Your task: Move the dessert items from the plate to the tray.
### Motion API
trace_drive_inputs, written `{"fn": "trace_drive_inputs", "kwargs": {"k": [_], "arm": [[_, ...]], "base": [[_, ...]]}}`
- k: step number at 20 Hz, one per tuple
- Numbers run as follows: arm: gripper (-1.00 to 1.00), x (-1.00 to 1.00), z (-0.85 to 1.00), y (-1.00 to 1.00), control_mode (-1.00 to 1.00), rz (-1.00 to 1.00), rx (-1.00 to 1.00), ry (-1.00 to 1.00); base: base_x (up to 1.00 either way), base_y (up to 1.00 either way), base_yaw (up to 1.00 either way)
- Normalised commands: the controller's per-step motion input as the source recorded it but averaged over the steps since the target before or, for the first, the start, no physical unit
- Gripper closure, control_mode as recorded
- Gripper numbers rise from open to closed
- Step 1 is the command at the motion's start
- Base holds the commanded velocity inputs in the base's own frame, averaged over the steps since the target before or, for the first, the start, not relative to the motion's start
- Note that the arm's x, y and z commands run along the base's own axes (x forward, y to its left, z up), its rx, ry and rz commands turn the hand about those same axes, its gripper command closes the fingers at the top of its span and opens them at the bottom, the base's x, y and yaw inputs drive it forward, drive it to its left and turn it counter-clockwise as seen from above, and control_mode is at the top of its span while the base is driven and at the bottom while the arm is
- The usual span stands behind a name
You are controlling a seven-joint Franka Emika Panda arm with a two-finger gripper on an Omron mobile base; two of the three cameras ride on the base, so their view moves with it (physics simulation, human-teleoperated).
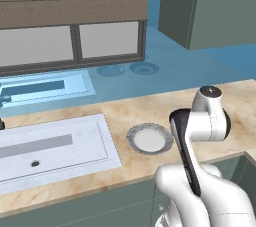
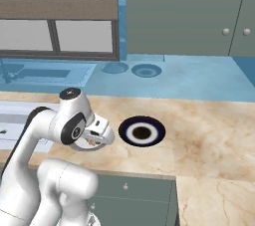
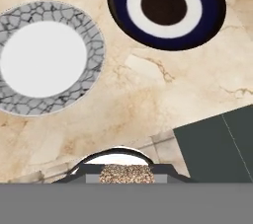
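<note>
The plate (image 3: 42, 65) has a grey crackle-patterned rim and a bare white centre, and lies on the marble counter at the upper left of the hand view. From the left base camera the plate (image 1: 149, 138) sits just left of my arm. My gripper (image 3: 127, 171) is raised above the counter's front edge, shut on a tan, dark-speckled dessert item (image 3: 127, 174) held between its dark fingers. In the right base view the hand (image 2: 94, 139) hangs left of a blue dish, with a tan bit under it. The tray is out of view.
A dark blue round dish (image 3: 165, 6) with a white ring and dark centre lies right of the plate, also seen as the blue dish (image 2: 142, 131). A white sink (image 1: 50, 151) is set into the counter at the left. Grey cabinet fronts (image 3: 217, 144) drop below the counter edge.
</note>
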Motion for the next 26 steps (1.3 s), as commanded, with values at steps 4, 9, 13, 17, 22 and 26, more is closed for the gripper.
{"fn": "trace_drive_inputs", "kwargs": {"k": [4,9,13,17,22,26], "arm": [[1.0,-0.08,0.39,0.36,-1.0,0.07,0.0,0.02],[1.0,-0.18,0.48,0.21,-1.0,0.01,0.0,0.02],[1.0,-0.13,0.49,0.1,-1.0,0.0,0.0,0.01],[1.0,-0.14,0.02,0.0,-1.0,0.0,0.0,0.0],[1.0,0.0,0.0,0.0,-1.0,0.0,0.0,0.0],[1.0,0.0,0.0,0.03,-1.0,0.0,0.0,0.0]], "base": [[0.0,0.0,0.0],[0.0,0.0,0.0],[0.0,0.0,0.0],[0.0,0.0,0.0],[0.0,0.0,0.0],[0.0,0.0,0.0]]}}
